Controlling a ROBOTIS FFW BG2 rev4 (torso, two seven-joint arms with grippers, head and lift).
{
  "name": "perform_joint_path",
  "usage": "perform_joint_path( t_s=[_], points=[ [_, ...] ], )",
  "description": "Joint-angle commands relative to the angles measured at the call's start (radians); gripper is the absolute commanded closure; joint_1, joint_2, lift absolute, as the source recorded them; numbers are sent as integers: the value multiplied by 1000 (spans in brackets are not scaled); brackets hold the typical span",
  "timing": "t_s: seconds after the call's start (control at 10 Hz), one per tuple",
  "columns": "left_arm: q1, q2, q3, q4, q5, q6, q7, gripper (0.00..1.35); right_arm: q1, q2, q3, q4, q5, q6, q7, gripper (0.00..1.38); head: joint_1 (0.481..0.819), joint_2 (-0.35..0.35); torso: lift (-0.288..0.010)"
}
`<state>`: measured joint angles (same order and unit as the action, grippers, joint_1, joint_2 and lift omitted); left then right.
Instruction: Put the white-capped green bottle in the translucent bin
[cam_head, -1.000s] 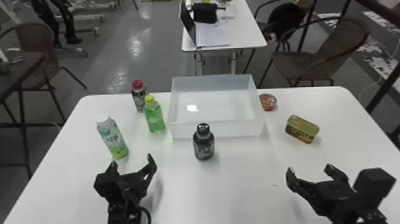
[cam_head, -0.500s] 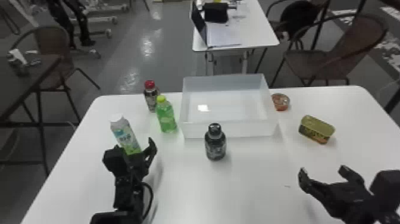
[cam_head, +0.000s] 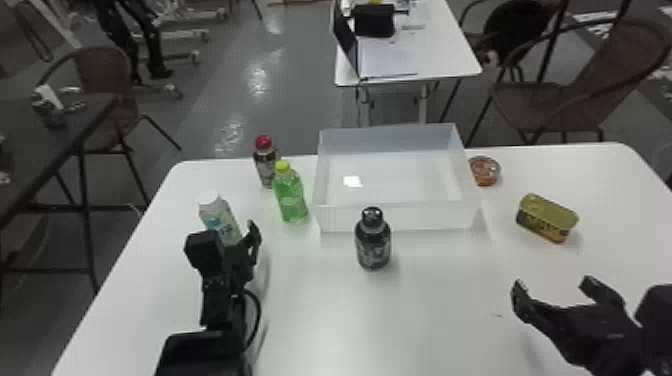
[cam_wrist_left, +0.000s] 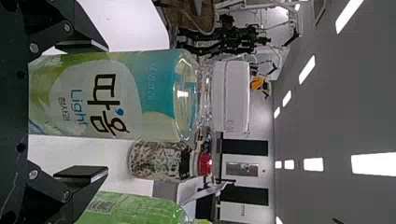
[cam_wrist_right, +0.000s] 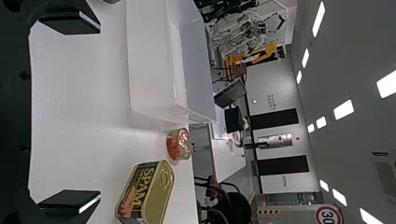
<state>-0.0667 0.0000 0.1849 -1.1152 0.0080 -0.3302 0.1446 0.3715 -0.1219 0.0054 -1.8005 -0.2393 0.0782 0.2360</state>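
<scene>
In the head view my left gripper (cam_head: 225, 245) is right at the white-capped green bottle (cam_head: 218, 218), which stands at the table's left. The left wrist view shows that bottle (cam_wrist_left: 107, 95) between the spread fingers of my left gripper (cam_wrist_left: 93, 109), with a gap on the side of the lower finger. The translucent bin (cam_head: 397, 217) stands at the table's far middle. Over the right front of the table my right gripper (cam_head: 555, 295) is parked open; in the right wrist view nothing is between the fingers of the gripper (cam_wrist_right: 79, 112).
Right of the white-capped bottle stand a green bottle (cam_head: 291, 197) with a yellow-green cap and a red-capped bottle (cam_head: 265, 165). A dark bottle (cam_head: 373, 242) stands before the bin. A small round can (cam_head: 484, 171) and a rectangular can (cam_head: 547, 218) lie to the bin's right.
My left gripper has moved forward to the white-capped bottle, which was a little way ahead of it before. The head view has shifted slightly. My right arm holds its place.
</scene>
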Motion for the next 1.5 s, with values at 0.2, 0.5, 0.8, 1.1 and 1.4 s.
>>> perform_joint_path(
  t_s=[0.2,0.5,0.8,1.1,1.4],
  points=[
    [-8,-3,36,2,-43,17,7,851,0,5,1,3,2,0,5,55,695,187,-92],
    [16,-3,28,-84,-103,26,12,852,3,4,1,1,0,0,6,55,695,192,-92],
    [61,-3,-62,-354,-192,108,7,852,7,4,1,3,0,0,6,55,695,178,-92],
    [-12,-3,-217,-410,-157,180,-143,861,0,4,5,10,0,0,6,55,695,95,-92],
    [-120,-3,-292,-322,-273,218,-350,861,-26,4,27,38,0,0,6,55,695,-33,-92]
  ],
)
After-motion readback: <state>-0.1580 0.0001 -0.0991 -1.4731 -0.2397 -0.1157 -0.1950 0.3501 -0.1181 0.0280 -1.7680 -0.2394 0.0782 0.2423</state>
